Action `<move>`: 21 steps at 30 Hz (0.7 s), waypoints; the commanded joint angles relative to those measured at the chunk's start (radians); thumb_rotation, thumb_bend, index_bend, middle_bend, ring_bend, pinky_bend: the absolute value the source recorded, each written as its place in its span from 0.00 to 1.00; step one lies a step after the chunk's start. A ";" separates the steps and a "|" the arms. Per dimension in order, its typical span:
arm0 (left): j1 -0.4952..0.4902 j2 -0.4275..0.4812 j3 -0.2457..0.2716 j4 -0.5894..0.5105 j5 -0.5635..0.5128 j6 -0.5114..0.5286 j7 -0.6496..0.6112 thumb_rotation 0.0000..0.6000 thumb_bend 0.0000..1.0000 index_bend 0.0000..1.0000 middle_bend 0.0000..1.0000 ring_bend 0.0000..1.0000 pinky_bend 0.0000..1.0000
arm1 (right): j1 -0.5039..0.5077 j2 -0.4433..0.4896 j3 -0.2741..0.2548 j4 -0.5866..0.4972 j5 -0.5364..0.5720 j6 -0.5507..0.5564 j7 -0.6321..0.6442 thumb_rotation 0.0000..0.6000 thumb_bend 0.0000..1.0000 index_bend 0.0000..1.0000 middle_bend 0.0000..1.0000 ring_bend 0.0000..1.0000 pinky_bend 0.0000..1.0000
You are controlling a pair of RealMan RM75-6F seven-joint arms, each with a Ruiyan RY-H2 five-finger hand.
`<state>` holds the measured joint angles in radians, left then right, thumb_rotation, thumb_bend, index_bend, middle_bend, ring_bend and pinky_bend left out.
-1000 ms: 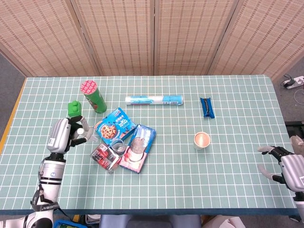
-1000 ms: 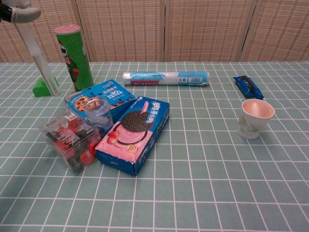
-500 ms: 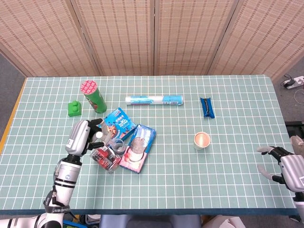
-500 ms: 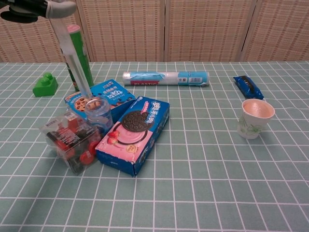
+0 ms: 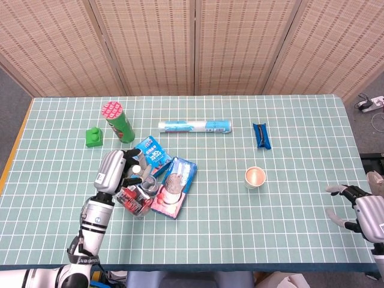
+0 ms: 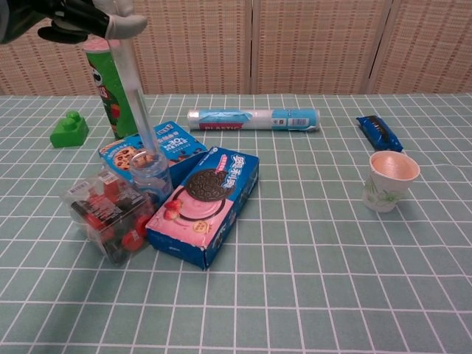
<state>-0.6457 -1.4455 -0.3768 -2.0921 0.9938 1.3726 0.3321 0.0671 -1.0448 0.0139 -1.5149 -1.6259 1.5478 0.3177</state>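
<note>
Two hands showing, only one busy; the left hand (image 5: 115, 170) is pinching a clear straw-like tube (image 6: 137, 103) at its top, fingers (image 6: 122, 26) clenched on it, and the tube is hanging down from them at a slight slant with its lower tip sitting right at the mouth of the small clear jar (image 6: 150, 174). I can't quite tell if the tip is already inside or just touching the rim. Directly below the fingers the jar is wedged between the red snack pack (image 6: 107, 214), the blue cookie box (image 6: 156, 147) and the pink Oreo box (image 6: 206, 204); the green chips can (image 6: 113, 85) is standing just behind them. So I'm reading this as the insertion step; next move is probably calling for a straight, gentle lowering without knocking the jar. The right hand (image 5: 360, 207) is idling far off over the desk (image 5: 288, 216) edge, fingers spread and holding nothing.
</note>
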 commanded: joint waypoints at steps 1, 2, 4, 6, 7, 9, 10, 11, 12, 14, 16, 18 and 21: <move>0.001 -0.003 0.003 0.009 -0.006 0.001 -0.005 1.00 0.53 0.83 1.00 0.95 1.00 | 0.000 0.000 0.000 0.000 0.001 -0.001 0.000 1.00 0.21 0.37 0.44 0.39 0.60; 0.002 -0.003 0.004 0.012 -0.007 0.000 -0.007 1.00 0.53 0.83 1.00 0.95 1.00 | 0.000 0.000 0.000 0.000 0.001 -0.001 -0.001 1.00 0.21 0.37 0.44 0.39 0.60; 0.004 -0.002 0.007 0.018 -0.009 -0.002 -0.013 1.00 0.53 0.83 1.00 0.95 1.00 | 0.001 -0.001 0.000 0.000 0.001 -0.003 -0.002 1.00 0.21 0.37 0.44 0.39 0.60; 0.005 -0.003 0.010 0.022 -0.008 -0.004 -0.017 1.00 0.53 0.83 1.00 0.95 1.00 | 0.002 -0.001 0.000 0.000 0.002 -0.004 -0.004 1.00 0.21 0.37 0.44 0.39 0.60; 0.005 -0.003 0.012 0.024 -0.007 -0.004 -0.017 1.00 0.53 0.83 1.00 0.95 1.00 | 0.002 -0.002 0.000 -0.001 0.002 -0.006 -0.005 1.00 0.21 0.37 0.44 0.39 0.60; 0.005 -0.006 0.017 0.031 -0.005 -0.005 -0.017 1.00 0.53 0.83 1.00 0.95 1.00 | 0.003 -0.002 0.000 -0.001 0.002 -0.007 -0.007 1.00 0.21 0.37 0.44 0.39 0.60; 0.005 -0.007 0.019 0.035 -0.004 -0.006 -0.017 1.00 0.53 0.83 1.00 0.95 1.00 | 0.003 -0.002 0.000 -0.001 0.002 -0.007 -0.008 1.00 0.21 0.37 0.44 0.39 0.60; 0.005 -0.010 0.021 0.039 -0.004 -0.006 -0.018 1.00 0.53 0.83 1.00 0.95 1.00 | 0.003 -0.002 0.000 -0.001 0.002 -0.008 -0.009 1.00 0.21 0.37 0.44 0.39 0.60; 0.005 -0.013 0.023 0.046 -0.004 -0.007 -0.019 1.00 0.53 0.83 1.00 0.95 1.00 | 0.003 -0.002 0.000 -0.002 0.002 -0.008 -0.009 1.00 0.21 0.37 0.44 0.39 0.60; 0.006 -0.019 0.028 0.059 -0.004 -0.010 -0.022 1.00 0.53 0.83 1.00 0.95 1.00 | 0.003 -0.003 0.000 -0.002 0.003 -0.008 -0.009 1.00 0.21 0.37 0.44 0.39 0.60; 0.006 -0.027 0.035 0.077 -0.003 -0.013 -0.027 1.00 0.53 0.83 1.00 0.95 1.00 | 0.003 -0.002 0.000 -0.002 0.004 -0.007 -0.008 1.00 0.21 0.37 0.44 0.39 0.60; 0.006 -0.036 0.042 0.098 -0.002 -0.017 -0.029 1.00 0.53 0.83 1.00 0.95 1.00 | 0.002 -0.001 0.001 -0.002 0.005 -0.006 -0.006 1.00 0.21 0.37 0.44 0.39 0.60; 0.006 -0.053 0.053 0.131 0.004 -0.019 -0.033 1.00 0.53 0.83 1.00 0.95 1.00 | 0.002 -0.001 0.001 0.000 0.005 -0.006 -0.003 1.00 0.21 0.37 0.44 0.39 0.60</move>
<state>-0.6395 -1.4896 -0.3307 -1.9740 0.9944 1.3558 0.3019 0.0693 -1.0459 0.0150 -1.5150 -1.6207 1.5416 0.3147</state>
